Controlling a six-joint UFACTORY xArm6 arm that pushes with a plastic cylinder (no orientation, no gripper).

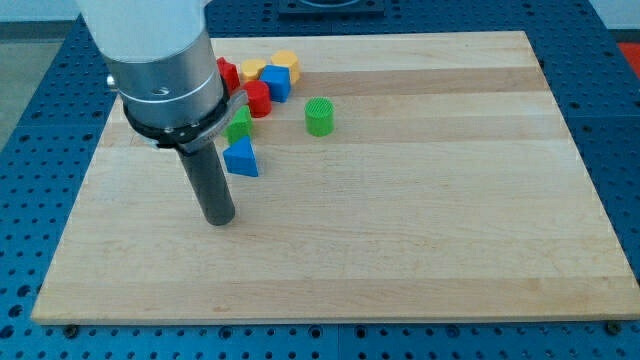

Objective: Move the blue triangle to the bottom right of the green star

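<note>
My tip (219, 219) rests on the desk (420, 250) at about seven o'clock of the blue triangle (241, 158), near but apart. As an end effector it is a bare rod, with nothing to open or close. The green star (319, 117) lies at the triangle's two o'clock. Best circle to the triangle's nine o'clock side, then push steadily toward three o'clock, stopping at the star's five o'clock.

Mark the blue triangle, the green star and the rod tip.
Blue triangle block (241, 158), camera view, front face.
Green star block (239, 124), camera view, visible right part.
My tip (219, 218), camera view, rod's very end.
</note>
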